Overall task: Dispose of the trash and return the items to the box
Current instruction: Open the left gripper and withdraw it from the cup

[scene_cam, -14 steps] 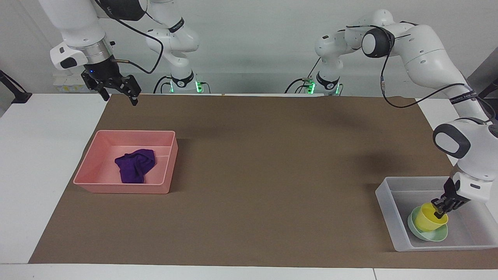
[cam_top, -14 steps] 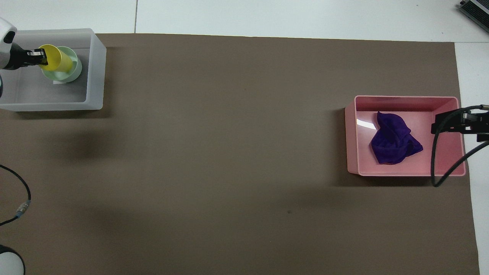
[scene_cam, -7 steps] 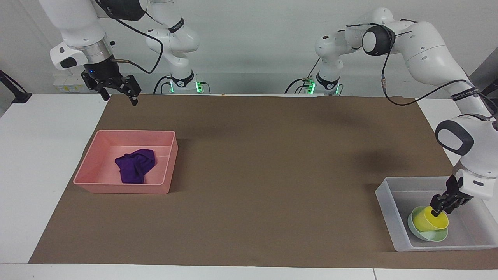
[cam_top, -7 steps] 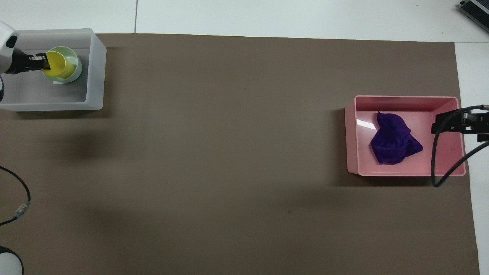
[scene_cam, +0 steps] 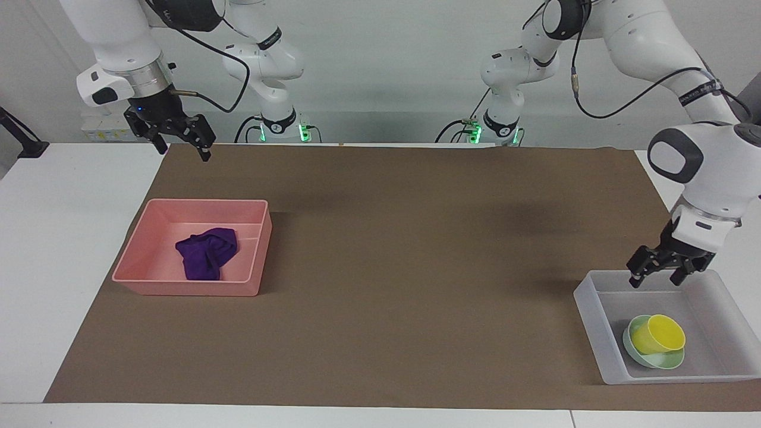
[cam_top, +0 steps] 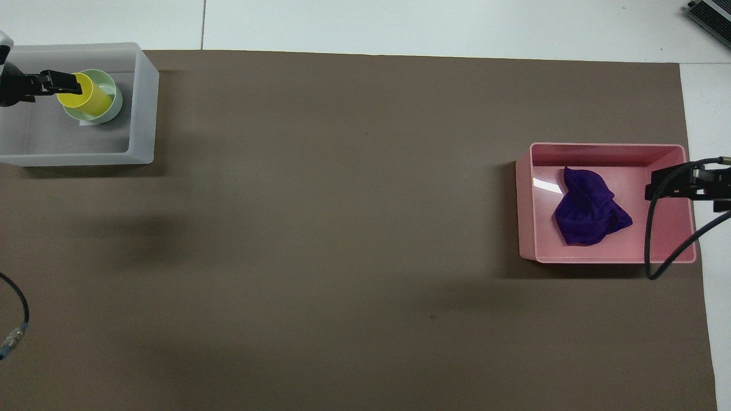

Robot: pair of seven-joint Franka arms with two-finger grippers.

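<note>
Release is the news: a second ago my left hand (scene_cam: 657,274) was pinching the rim of the yellow cup (scene_cam: 658,334) down inside the translucent box (scene_cam: 588,309); now its fingers stand apart, it holds nothing, and it has risen to hang over the box's edge on the robots' side. The cup stayed where I let go of it, tilted on its side in the mint-green bowl (scene_cam: 645,358), which rests on the floor of the box at my left arm's end of the counter (scene_cam: 386,267). Seen from overhead, the cup (cam_top: 85,98) shows nested in the bowl (cam_top: 108,91) within the box's walls (cam_top: 143,103).

My right hand (scene_cam: 178,135) has not moved in that second; it waits in the air with fingers spread, up by the robots' edge of the brown mat near the pink tray (scene_cam: 178,285). The purple cloth (scene_cam: 205,252) lies crumpled in that tray, untouched.

By my reckoning that settles it: both items are in the box and the trash is in the pink tray. I judge nothing is left to carry, only to draw my arms clear without clipping the box wall.
</note>
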